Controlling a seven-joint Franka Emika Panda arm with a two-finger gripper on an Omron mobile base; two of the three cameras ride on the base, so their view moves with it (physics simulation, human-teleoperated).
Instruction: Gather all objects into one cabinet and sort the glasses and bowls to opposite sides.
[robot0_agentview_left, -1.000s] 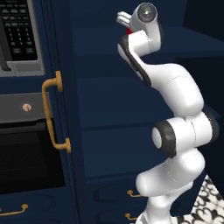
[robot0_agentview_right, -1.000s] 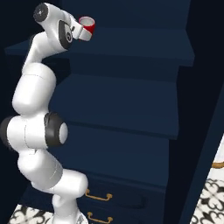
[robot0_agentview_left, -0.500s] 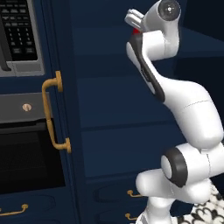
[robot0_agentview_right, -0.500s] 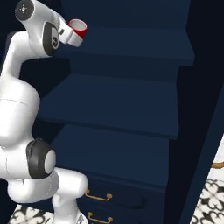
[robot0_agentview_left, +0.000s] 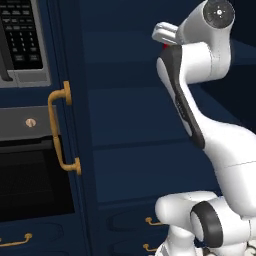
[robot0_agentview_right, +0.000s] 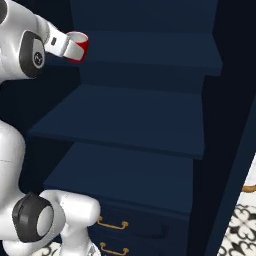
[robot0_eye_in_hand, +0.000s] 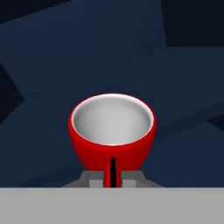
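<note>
In the left base view the arm (robot0_agentview_left: 200, 75) hides nearly all of the red cup (robot0_agentview_left: 164, 45).

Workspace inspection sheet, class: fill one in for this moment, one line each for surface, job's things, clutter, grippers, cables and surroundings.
Surface: bare dark navy shelves of the tall cupboard, stepped one above another.
Job's things: glossy red cup, pale inside, empty, held up off the shelves.
Clutter: nothing seen.
Grippers: gripper shut on the red cup's handle; in the right base view it is raised at upper left.
Cables: nothing seen.
Surroundings: brass door handle, microwave keypad, drawers with brass pulls, patterned floor.
</note>
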